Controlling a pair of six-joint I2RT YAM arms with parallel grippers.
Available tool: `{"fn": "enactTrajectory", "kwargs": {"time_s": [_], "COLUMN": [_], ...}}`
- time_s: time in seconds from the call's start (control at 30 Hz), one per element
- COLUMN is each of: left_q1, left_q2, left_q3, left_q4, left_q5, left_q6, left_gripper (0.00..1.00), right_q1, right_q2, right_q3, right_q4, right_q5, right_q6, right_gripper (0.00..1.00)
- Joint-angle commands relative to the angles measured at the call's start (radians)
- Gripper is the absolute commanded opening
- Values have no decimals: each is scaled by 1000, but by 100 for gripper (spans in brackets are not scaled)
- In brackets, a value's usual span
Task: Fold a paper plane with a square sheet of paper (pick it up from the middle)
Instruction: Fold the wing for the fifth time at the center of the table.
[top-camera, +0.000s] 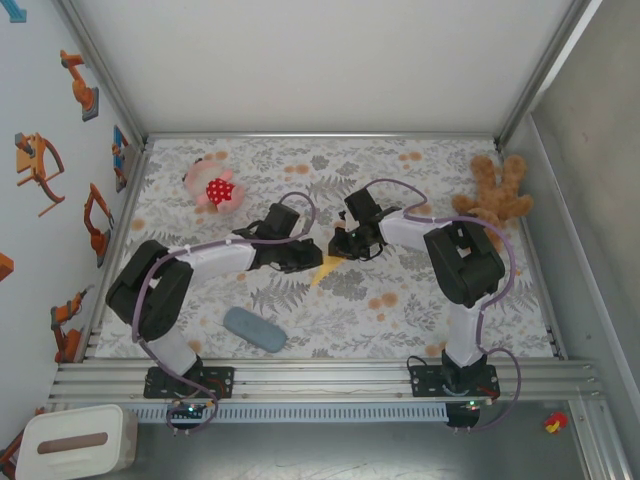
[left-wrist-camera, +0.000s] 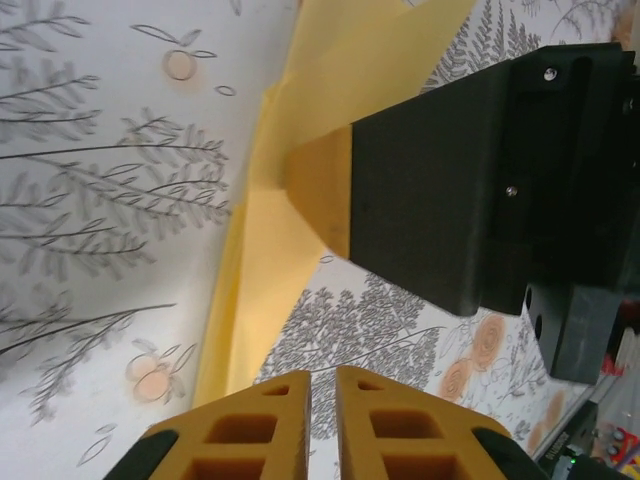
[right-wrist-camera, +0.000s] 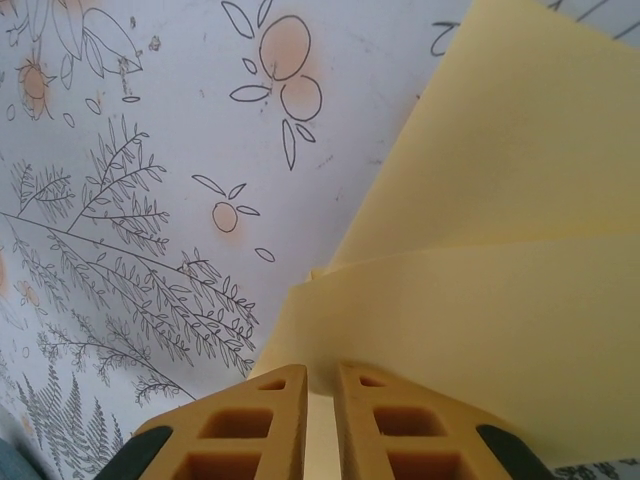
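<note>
Top external: both arms meet over the bench (top-camera: 400, 180), the yellow paper sheet (top-camera: 324, 271) lying under and just nearside of the jaws.
Right jaws press down on the folded paper, slightly open, likely to carry the fold over; left jaws, almost pressed together beside the sheet, grip nothing visible, probably poised to flatten the crease.

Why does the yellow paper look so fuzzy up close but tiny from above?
Right wrist view: the square sheet of paper sits close to the lens, so its edges go soft, while the tablecloth print looks crisper. Left wrist view: the paper is blurry along its fold too. Top external view: even light, faint shadows, paper small.
</note>
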Motion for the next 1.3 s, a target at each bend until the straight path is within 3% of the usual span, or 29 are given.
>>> {"fn": "enactTrajectory", "kwargs": {"time_s": [0.0, 0.6, 1.27], "left_q1": [-5, -6, -29], "left_q2": [48, 186, 162], "left_q3": [54, 117, 10], "left_q4": [-5, -83, -86], "left_q5": [47, 88, 57], "left_q6": [-8, 10, -13], "left_gripper": [12, 3, 3], "right_q1": [2, 1, 2], "right_q2": [48, 76, 102], "right_q3": [-2, 4, 10], "right_q4": [-64, -78, -116], "right_q5": [42, 42, 69], "right_q6": [-13, -19, -25], "right_gripper": [15, 8, 7]}}
